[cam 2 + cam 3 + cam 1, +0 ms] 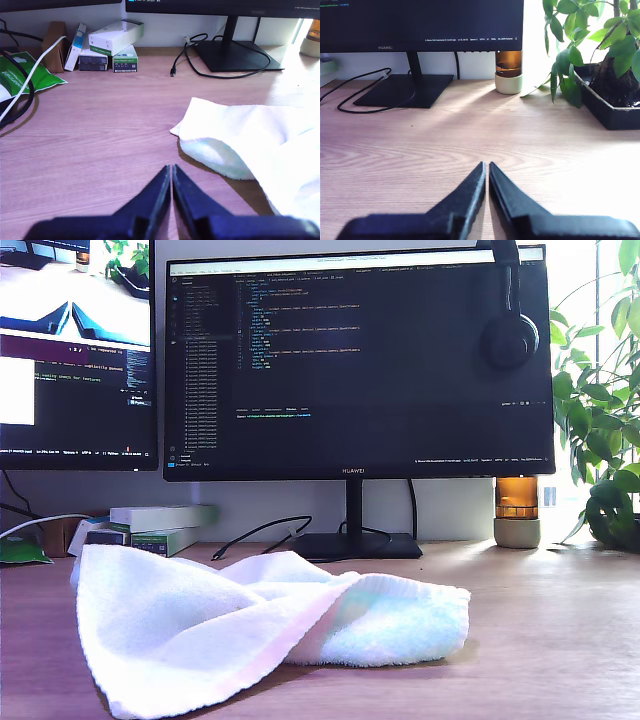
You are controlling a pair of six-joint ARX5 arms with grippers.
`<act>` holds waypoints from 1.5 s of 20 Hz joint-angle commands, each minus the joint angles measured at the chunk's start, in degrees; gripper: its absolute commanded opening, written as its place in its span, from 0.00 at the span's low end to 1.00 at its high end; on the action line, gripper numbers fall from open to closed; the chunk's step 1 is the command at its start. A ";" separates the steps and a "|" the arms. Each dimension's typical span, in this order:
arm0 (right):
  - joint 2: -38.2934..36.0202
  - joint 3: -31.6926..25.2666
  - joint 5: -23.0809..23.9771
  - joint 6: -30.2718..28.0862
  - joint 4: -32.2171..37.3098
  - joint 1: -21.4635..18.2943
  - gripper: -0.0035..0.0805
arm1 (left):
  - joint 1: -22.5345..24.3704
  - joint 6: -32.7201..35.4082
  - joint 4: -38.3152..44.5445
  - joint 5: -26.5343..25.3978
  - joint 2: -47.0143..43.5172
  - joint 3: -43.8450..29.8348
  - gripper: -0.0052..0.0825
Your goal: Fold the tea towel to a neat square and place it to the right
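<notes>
The tea towel (pixel 265 635) is seen crumpled on the wooden desk (pixel 560 640) before the monitor (pixel 355 360). My first gripper (pixel 172 172), jaws closed on nothing, is judged the nearer, the cloth just beyond its tips and apart. My second gripper (pixel 487 169), likewise closed and empty, faces bare desk.

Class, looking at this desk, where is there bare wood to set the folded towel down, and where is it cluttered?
Free: the desk between the monitor stand, the amber jar and the plant tray. Also bare wood ahead of my first gripper, beside the tea towel. Crowded: boxes and cables.
</notes>
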 commanded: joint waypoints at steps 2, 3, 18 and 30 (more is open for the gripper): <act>-0.35 -0.17 0.13 0.22 0.37 0.24 0.03 | 0.17 2.67 11.65 0.04 -0.55 -0.94 0.04; -0.35 -0.17 0.13 0.22 0.37 0.24 0.03 | 0.17 2.67 11.65 0.04 -0.55 -0.94 0.04; -0.35 1.36 -13.94 8.20 9.55 0.26 0.03 | -3.41 1.03 13.46 6.27 0.15 4.48 0.04; 11.13 17.73 -29.83 -2.82 -13.40 1.42 0.03 | -17.81 13.42 -5.16 4.94 27.45 26.75 0.04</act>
